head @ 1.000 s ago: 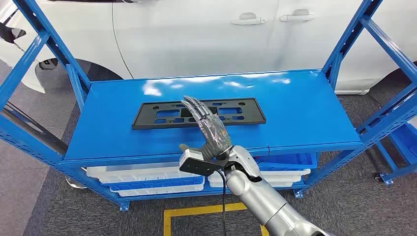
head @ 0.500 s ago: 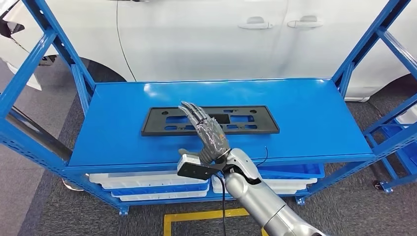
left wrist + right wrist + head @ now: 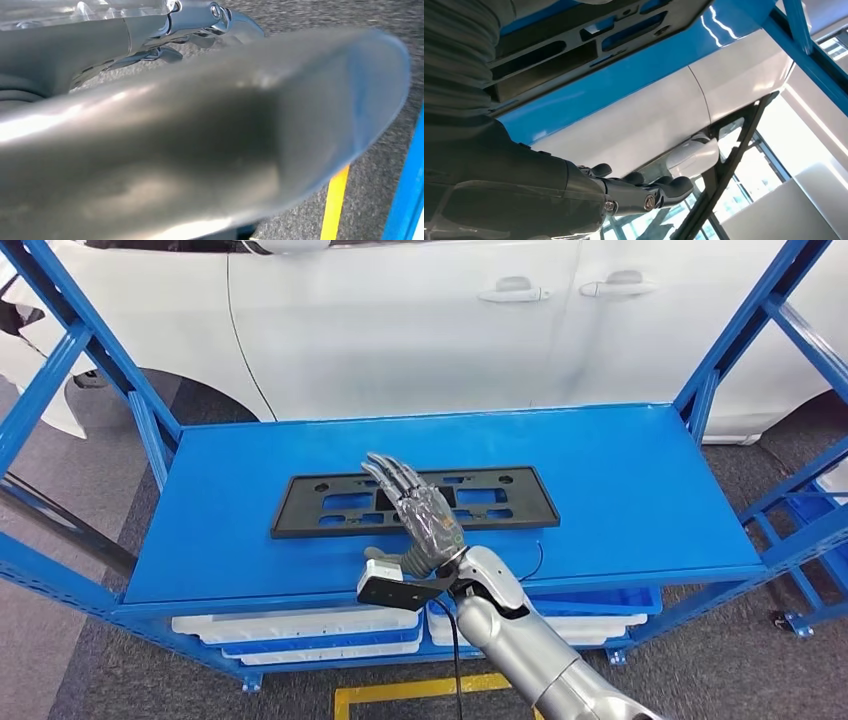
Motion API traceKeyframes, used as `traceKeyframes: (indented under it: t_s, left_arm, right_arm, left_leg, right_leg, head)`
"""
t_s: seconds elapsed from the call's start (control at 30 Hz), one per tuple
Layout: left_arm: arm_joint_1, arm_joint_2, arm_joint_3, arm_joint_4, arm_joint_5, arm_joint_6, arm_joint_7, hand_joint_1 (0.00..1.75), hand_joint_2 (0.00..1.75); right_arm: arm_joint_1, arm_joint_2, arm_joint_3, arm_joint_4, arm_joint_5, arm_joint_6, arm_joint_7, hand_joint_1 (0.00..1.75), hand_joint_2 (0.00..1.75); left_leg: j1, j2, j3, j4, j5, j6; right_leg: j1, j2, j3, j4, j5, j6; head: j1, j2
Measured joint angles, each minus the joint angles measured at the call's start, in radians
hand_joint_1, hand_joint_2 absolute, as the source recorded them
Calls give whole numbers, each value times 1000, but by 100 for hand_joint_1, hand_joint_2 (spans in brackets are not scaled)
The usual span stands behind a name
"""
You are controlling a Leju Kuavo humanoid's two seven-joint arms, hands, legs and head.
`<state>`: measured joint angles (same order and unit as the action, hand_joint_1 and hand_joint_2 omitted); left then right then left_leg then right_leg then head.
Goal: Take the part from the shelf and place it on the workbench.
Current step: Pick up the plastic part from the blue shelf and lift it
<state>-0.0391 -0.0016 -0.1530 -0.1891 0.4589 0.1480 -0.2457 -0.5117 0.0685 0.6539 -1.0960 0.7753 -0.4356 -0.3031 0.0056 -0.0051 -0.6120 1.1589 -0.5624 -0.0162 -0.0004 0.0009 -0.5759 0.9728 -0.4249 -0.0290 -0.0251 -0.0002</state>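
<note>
The blue shelf stands in front of a white car, with white bins stacked under its top. On that top, toward the left and middle, lies the part, a flat black frame with cut-outs, nothing lifting it. The right hand hovers over its middle, fingers stretched out and apart, holding nothing. I'd call this the reach, grasp not yet made. Next it should lower and close on the frame's near edge. The left hand's state I cannot tell.

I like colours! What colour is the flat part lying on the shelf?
Black, lying on the blue shelf; the head view shows it best.
</note>
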Motion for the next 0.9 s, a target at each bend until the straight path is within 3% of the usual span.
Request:
traceKeyframes:
  t_s: [0.07, 0.1, 0.13, 0.2, 0.23, 0.27, 0.4, 0.47, 0.53, 0.6, 0.63, 0.67, 0.73, 0.77, 0.8, 0.9]
  left_arm:
    - [2, 0, 0, 0, 0, 0, 0, 0, 0]
    - [3, 1, 0, 1, 0, 0, 1, 0, 0]
    - [4, 2, 0, 1, 0, 0, 1, 0, 0]
    - [5, 3, 0, 1, 0, 0, 1, 0, 0]
    - [4, 4, 0, 2, 0, 0, 1, 0, 0]
    - [2, 4, 0, 2, 0, 0, 1, 0, 0]
    - [1, 4, -3, 2, 0, 0, 0, 0, 0]
    - [2, 5, -4, 2, 0, 0, -2, 0, 0]
    - [0, 5, -5, 2, -1, 0, -5, 0, 0]
    - [0, 5, -7, 2, -3, -2, -10, 0, 0]
    - [1, 5, -7, 2, -4, -2, -13, 0, 0]
    - [2, 5, -7, 2, -4, -3, -17, 0, 0]
    - [2, 5, -8, 2, -3, -3, -23, 0, 0]
    - [1, 6, -7, 3, -1, -3, -25, 0, 0]
    - [1, 6, -7, 3, 1, -3, -26, 0, 0]
    - [1, 7, -7, 3, 6, -3, -27, 0, 0]
  right_arm:
    - [3, 0, 3, 3, 0, 0, 0, 0, 175]
    - [5, 0, 4, 4, 1, 0, 0, 0, 175]
    - [6, 0, 4, 5, 1, 0, 0, 0, 175]
    - [7, 0, 5, 6, 1, 0, 1, 0, 175]
    - [6, 0, 5, 6, 1, 0, 1, 0, 175]
    - [6, 0, 5, 6, 1, 0, 1, 0, 175]
    - [4, 0, 9, 7, 19, -2, 5, 0, 175]
    - [1, 0, 12, 7, 40, -4, 10, 0, 175]
    - [-1, 0, 20, 11, 63, -4, 14, 0, 175]
    - [4, 0, 36, 17, 89, 3, 16, 0, 175]
    - [7, 0, 46, 21, 102, 9, 16, 0, 175]
    - [10, -1, 57, 24, 113, 17, 16, 0, 175]
    - [9, -2, 80, 28, 127, 35, 16, 0, 175]
    - [7, -4, 94, 30, 130, 46, 15, 0, 175]
    - [4, -8, 107, 32, 131, 56, 13, 0, 175]
    - [-1, -26, 143, 38, 130, 82, 0, 0, 175]
  left_leg:
    - [7, 0, -71, 117, -31, -9]
    - [10, 0, -87, 130, -18, -13]
    - [13, 1, -83, 100, 16, -17]
    - [18, 2, -31, -36, 102, -21]
    - [18, 2, -5, -96, 126, -19]
    - [17, 2, 11, -131, 135, -14]
    - [14, -1, 21, -146, 123, 14]
    - [17, 0, 29, -152, 120, 25]
    - [16, 1, 33, -152, 116, 31]
    - [15, 0, 38, -152, 110, 33]
    - [14, -2, 43, -152, 106, 33]
    - [14, -3, 49, -151, 102, 32]
    - [12, -4, 63, -152, 91, 25]
    - [11, -4, 66, -152, 86, 20]
    - [10, -4, 68, -152, 83, 15]
    - [11, -2, 71, -156, 78, -3]
  right_leg:
    - [-1, -1, 10, 1, -10, -1]
    - [-2, 0, 16, 2, -15, 1]
    - [-4, 2, 23, 4, -22, 4]
    - [-7, 4, 38, 12, -40, 13]
    - [-6, 4, 42, 18, -49, 19]
    - [-6, 4, 44, 21, -55, 25]
    - [-5, 3, 45, 27, -69, 44]
    - [-7, 2, 16, 89, -102, 54]
    - [-8, 2, -59, 222, -154, 59]
    - [-9, 2, -127, 321, -171, 60]
    - [-9, 2, -138, 319, -150, 58]
    - [-9, 2, -128, 276, -109, 55]
    - [-6, 2, -75, 134, -22, 44]
    - [-3, 2, -53, 78, 1, 38]
    - [0, 2, -41, 48, 7, 34]
    - [0, 5, -34, 32, 2, 22]
  head:
    - [0, 0]
    - [0, 0]
    - [-1, 0]
    - [0, 0]
    - [-1, 0]
    - [0, 0]
    - [2, 0]
    - [5, 0]
    - [9, 0]
    - [9, 0]
    - [9, 0]
    - [10, 0]
    - [9, 0]
    - [9, 0]
    - [8, 0]
    - [6, 0]
